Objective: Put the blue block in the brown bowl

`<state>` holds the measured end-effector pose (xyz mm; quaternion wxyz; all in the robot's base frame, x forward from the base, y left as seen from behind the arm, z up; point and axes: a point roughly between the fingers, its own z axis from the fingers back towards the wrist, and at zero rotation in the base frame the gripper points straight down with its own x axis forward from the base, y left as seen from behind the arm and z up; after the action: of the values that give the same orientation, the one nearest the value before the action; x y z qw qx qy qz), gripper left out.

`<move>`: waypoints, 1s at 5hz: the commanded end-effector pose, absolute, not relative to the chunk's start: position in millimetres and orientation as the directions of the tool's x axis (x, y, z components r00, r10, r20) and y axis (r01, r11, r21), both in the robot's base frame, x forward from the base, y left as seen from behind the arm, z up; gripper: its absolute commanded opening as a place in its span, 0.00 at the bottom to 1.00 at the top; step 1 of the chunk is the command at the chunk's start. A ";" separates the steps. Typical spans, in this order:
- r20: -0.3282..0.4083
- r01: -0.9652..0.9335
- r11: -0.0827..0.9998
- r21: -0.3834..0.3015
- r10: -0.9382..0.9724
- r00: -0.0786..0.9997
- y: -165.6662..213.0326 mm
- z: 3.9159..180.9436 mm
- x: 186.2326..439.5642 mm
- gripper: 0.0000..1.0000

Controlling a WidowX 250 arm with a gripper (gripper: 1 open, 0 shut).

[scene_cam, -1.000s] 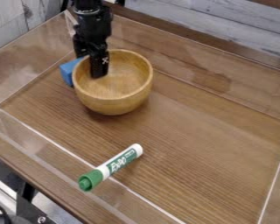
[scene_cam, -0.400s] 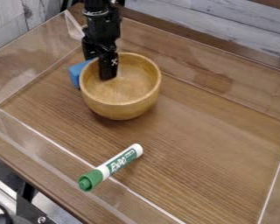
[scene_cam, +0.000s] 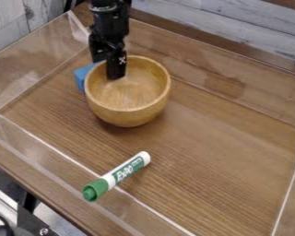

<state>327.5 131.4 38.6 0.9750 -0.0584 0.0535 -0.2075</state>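
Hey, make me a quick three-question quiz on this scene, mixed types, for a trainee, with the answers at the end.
1. Multiple choice: which thing lies nearest the bottom edge of the picture: (a) the brown bowl, (b) the blue block, or (c) the green-and-white marker?
2. True or false: the blue block is inside the brown bowl.
3. Fill in the blank: the black gripper is over the side of the bowl that is ____ from the marker (nearest or farthest).

Key: 1. c; 2. false; 3. farthest.
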 end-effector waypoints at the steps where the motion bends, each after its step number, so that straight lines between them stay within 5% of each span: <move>1: -0.012 0.412 0.910 -0.052 -0.413 0.911 138.8 74.9 339.8 1.00; 5: -0.004 0.422 0.907 -0.008 -0.422 0.907 146.4 88.6 344.5 1.00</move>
<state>334.0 139.8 49.0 0.9742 -0.0401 0.0514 -0.2161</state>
